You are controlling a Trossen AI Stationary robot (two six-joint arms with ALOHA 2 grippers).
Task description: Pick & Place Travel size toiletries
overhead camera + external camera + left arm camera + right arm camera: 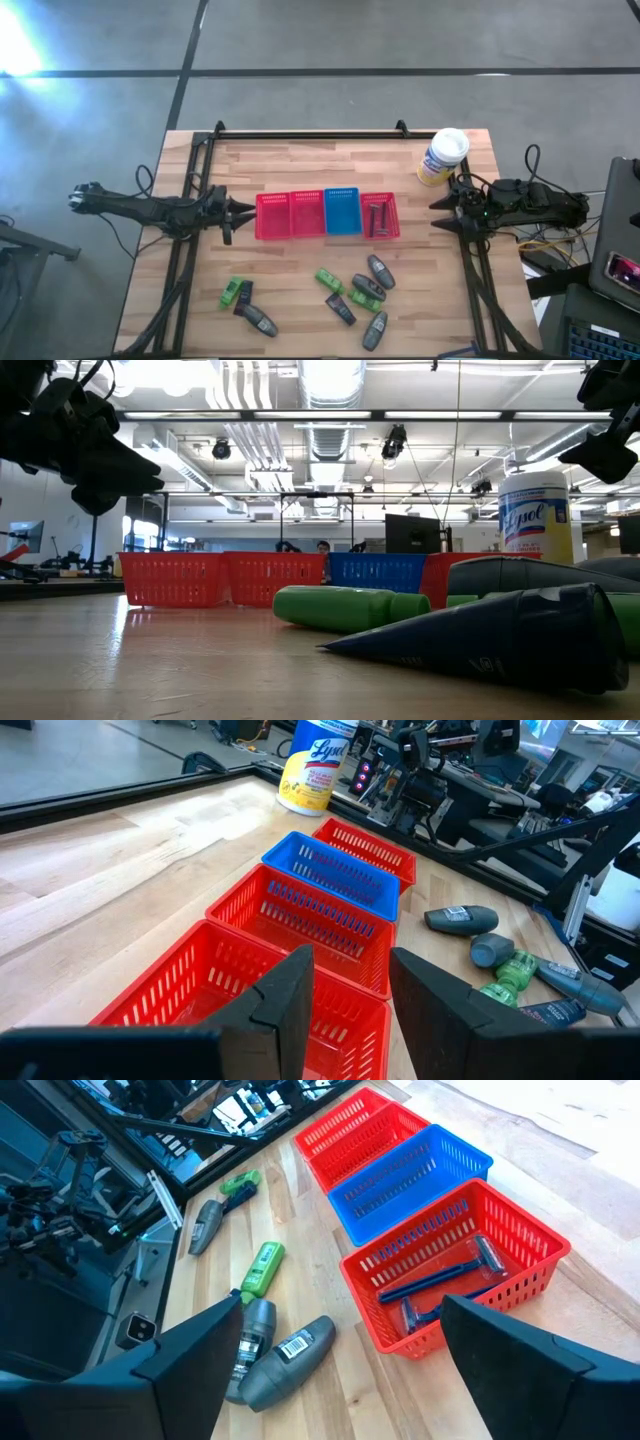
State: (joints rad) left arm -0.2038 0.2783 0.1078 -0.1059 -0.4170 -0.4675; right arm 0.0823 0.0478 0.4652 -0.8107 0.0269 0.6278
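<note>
Right gripper [441, 212] at table's 3 o'clock edge, fingers wide apart, empty. Left gripper [243, 209] at 9 o'clock end of basket row [326, 214], fingers partly apart, empty. Two razors [440, 1292] already in rightmost red basket [530, 1230]. Remaining toiletries loose toward 6 o'clock: grey bottle [380, 271] and green tube [329, 280] lie toward 7 o'clock from right gripper, long axes diagonal. Right arm nearer this cluster, judged. Smaller group [243, 300] nearer left arm.

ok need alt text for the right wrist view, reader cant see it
Seen past the right gripper, its dark fingers wide apart and empty, a red basket holds two razors. A blue basket and two more red ones continue the row, and green tubes and grey bottles lie loose on the wooden table.
</note>
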